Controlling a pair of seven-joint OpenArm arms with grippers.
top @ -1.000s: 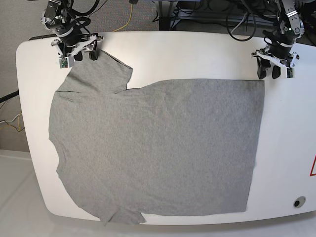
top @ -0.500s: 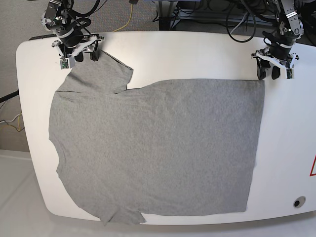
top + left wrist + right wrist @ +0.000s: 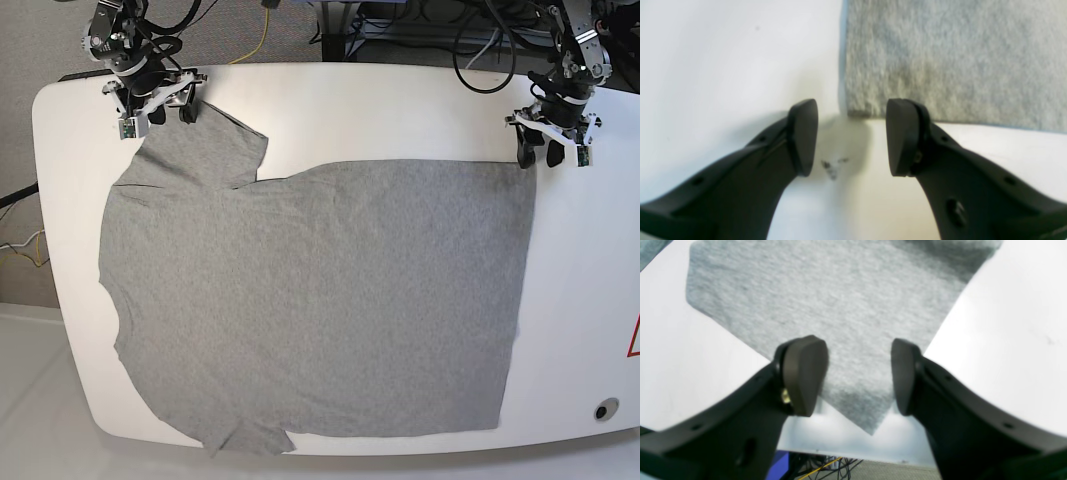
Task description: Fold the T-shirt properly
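Observation:
The grey T-shirt lies spread flat on the white table, with one sleeve pointing to the far left corner and its hem at the right. My right gripper hovers open over the tip of that sleeve. In the right wrist view the sleeve runs under and between the fingers of the gripper, which hold nothing. My left gripper stands open at the shirt's far right hem corner. In the left wrist view that corner lies just beyond the gripper.
The table's far edge is right behind the sleeve tip, with cables and carpet beyond. A small dark mark is on the table between the left fingers. A red sticker and a round hole sit near the table's right edge.
The left gripper has shifted slightly away from the table's far edge. It has also moved a little to the left. The shirt has not moved.

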